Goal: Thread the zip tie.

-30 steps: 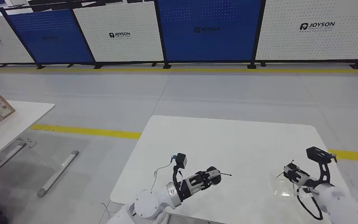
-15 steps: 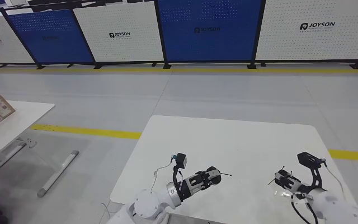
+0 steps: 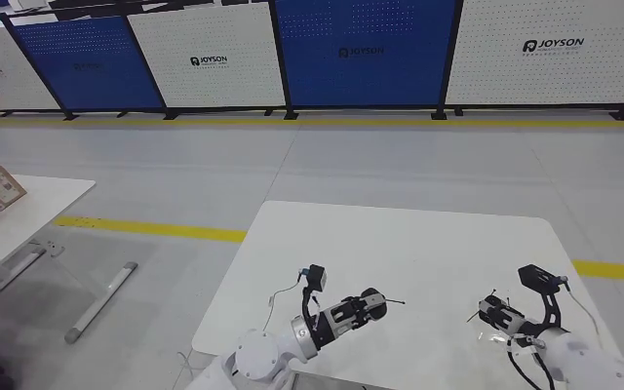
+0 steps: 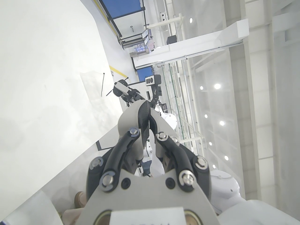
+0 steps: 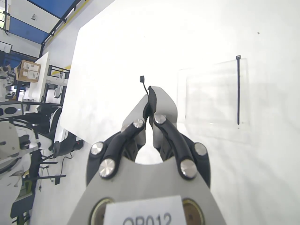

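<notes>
My left gripper (image 3: 376,301) hovers over the near part of the white table (image 3: 409,244), shut on a thin black zip tie (image 3: 393,303) that pokes out toward the other arm. In the left wrist view its fingers (image 4: 144,115) are pressed together. My right gripper (image 3: 486,314) hangs at the near right, shut on a second black zip tie (image 5: 142,81) whose square head sticks out past the fingertips. The two grippers are well apart. The left wrist view also shows the right gripper (image 4: 120,89) farther off.
A clear flat tray (image 5: 211,99) lies on the table beside my right gripper, with a spare black zip tie (image 5: 238,90) lying straight along one edge. The table's near edge runs close under both arms.
My right arm shifted left and toward the near edge with its zip tie, then held still. The left arm has barely moved.
</notes>
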Tool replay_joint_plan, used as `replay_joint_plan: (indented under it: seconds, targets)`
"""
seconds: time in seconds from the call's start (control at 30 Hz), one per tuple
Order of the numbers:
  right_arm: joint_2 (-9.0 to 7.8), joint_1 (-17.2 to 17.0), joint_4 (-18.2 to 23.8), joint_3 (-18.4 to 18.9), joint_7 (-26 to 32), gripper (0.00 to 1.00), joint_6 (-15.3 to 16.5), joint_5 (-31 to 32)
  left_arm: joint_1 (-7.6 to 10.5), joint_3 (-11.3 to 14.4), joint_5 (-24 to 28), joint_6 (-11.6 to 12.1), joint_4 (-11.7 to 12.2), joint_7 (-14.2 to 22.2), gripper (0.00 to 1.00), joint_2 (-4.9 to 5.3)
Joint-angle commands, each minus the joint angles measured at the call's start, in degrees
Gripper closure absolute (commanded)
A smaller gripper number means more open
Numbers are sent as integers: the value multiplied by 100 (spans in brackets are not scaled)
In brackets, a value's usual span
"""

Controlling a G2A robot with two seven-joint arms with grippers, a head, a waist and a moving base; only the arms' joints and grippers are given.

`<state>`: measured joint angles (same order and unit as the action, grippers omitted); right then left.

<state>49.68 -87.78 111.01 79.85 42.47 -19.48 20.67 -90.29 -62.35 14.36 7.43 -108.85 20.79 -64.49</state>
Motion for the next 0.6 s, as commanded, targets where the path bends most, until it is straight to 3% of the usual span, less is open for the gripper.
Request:
replay_joint_plan:
  seconds: [0.0,0.13,0.27,0.37,0.57]
  targets:
    - [0,0,0,0,0,100,0,0,10,92,-400,-54,-116,-140,100,-3]
    - [0,0,0,0,0,100,0,0,122,390,-1209,-396,-250,-336,100,-24]
    - [0,0,0,0,0,100,0,0,334,777,-1842,-666,-85,-546,100,-82]
    - [0,0,0,0,0,100,0,0,488,984,-1957,-763,120,-643,100,-133]
    - [0,0,0,0,0,100,0,0,488,984,-1957,-763,120,-643,100,-133]
